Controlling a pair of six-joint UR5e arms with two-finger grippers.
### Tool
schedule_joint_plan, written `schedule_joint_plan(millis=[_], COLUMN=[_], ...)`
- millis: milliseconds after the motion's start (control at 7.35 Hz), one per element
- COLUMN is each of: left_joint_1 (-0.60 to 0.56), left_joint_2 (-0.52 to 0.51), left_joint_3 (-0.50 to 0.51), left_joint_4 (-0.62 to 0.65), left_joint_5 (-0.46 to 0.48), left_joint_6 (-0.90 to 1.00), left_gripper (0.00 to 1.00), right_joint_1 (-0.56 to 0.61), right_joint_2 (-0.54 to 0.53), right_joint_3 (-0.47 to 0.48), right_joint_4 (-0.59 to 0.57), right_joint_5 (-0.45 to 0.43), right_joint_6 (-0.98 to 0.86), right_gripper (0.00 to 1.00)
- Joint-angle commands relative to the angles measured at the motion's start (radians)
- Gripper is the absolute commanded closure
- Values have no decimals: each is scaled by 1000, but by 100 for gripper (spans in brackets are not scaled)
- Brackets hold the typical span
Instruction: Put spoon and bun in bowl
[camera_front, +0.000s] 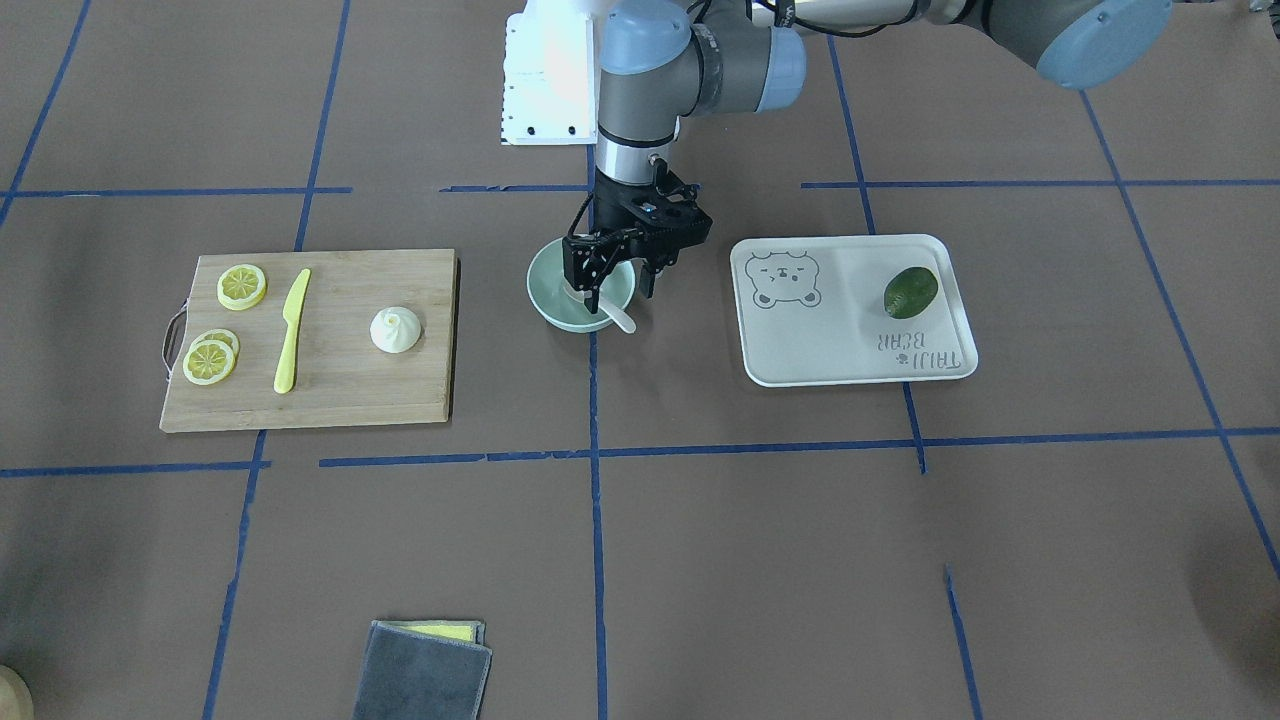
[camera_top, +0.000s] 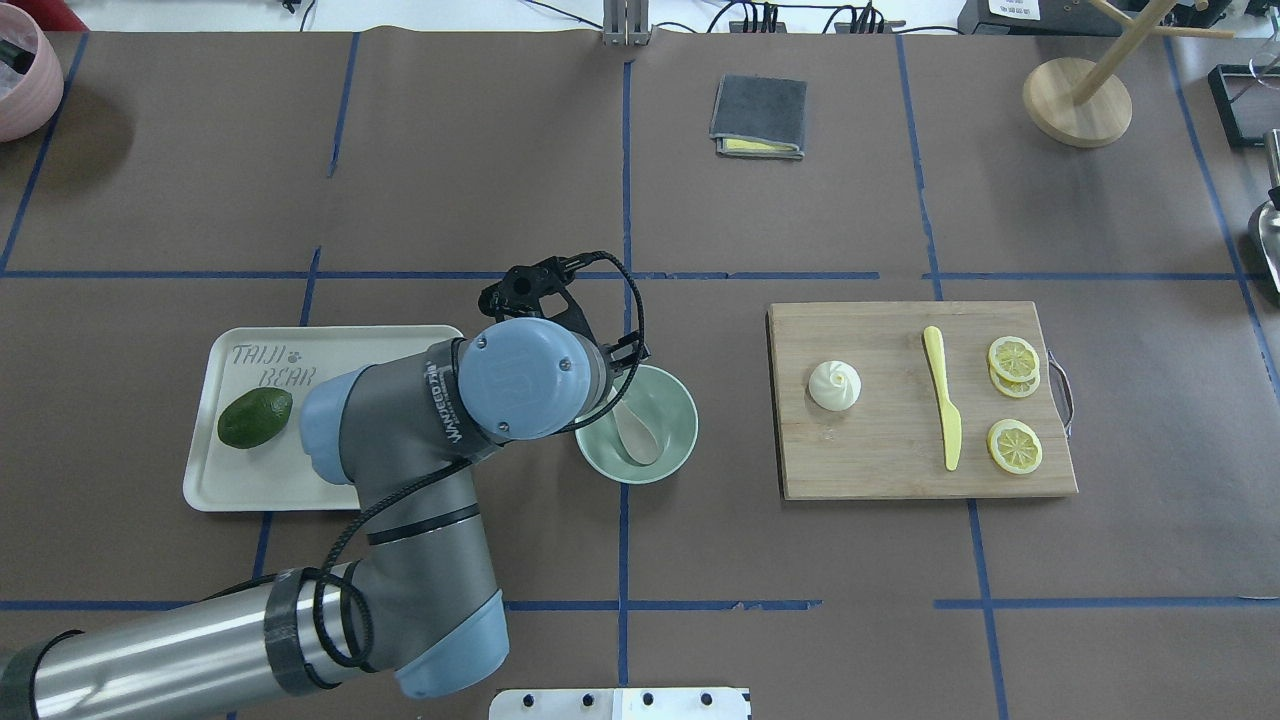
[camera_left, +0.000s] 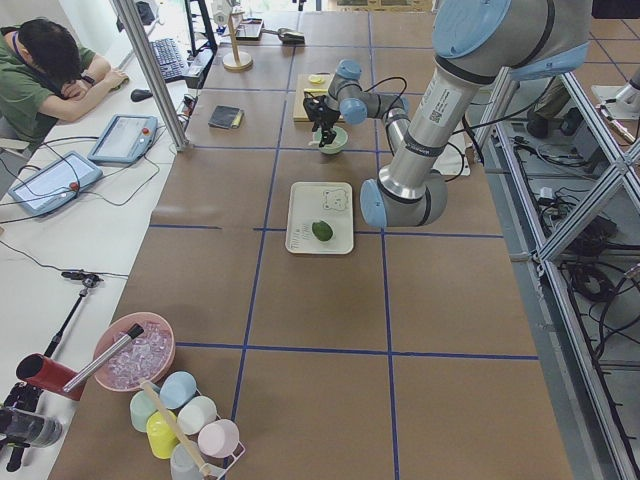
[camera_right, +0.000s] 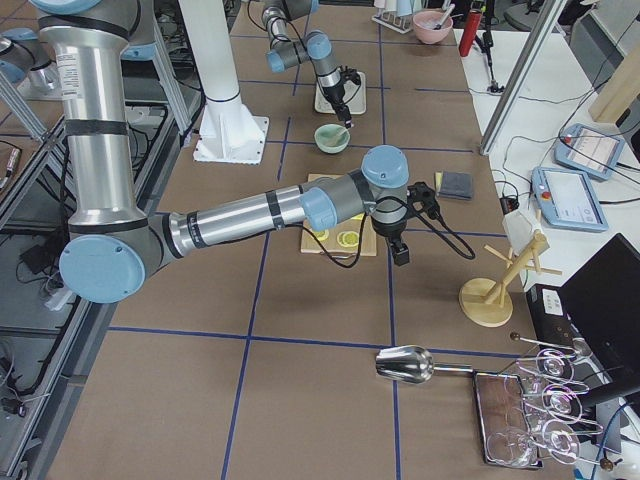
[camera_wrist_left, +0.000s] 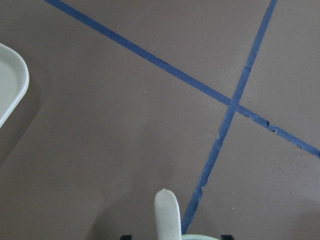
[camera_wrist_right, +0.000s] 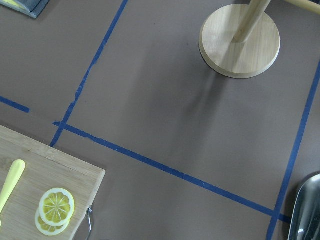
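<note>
exterior front-facing view: left gripper (camera_front: 616, 290) sits over the bowl (camera_front: 545, 302) with jaws wide apart, one finger on each side of the spoon (camera_front: 619, 319), gripping nothing. the left wrist view shows clear gaps on both sides of the handle. spoon lies in the bowl, scoop inside, long axis slanted, handle out over the rim pointing away from the robot and slightly toward the tray (camera_front: 820, 345). left to right: bun (camera_front: 396, 329) upright on the cutting board (camera_front: 330, 395), well apart from the bowl, then the bowl, then the tray. right gripper (camera_right: 401, 252) is near the board and shows clearly in the right view, its jaws wide open.
</note>
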Motion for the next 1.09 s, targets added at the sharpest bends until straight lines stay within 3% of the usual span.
schedule_joint_plan(millis=[0,136,408,544,680,816,952], left_joint_1=[-21,-107,-387,-527,-718,-843,-957], left_joint_2=[146,184,319,399,453,531,609], left_joint_3=[-194,-231,-234,-225,-192,-153,-127], left_joint_4=[4,10,7,4,9,9,10], left_joint_5=[-12,-34,-310,-419,-599,-668,-668], left_joint_6=[313,506,1009,1260,1410,1545,1711], left_gripper=[0,0,0,0,0,0,0], right_joint_1=[-73,-87,-130,-195,-272,-358,-442], right_joint_2=[12,22,68,126,201,260,312], right_joint_3=[54,61,75,75,75,81,82], right_joint_4=[9,9,6,6,1,-3,-11], right_joint_5=[-1,-1,-4,-15,-56,-125,-183], right_joint_6=[1,2,84,214,361,504,604], right_gripper=[0,0,0,0,0,0,0])
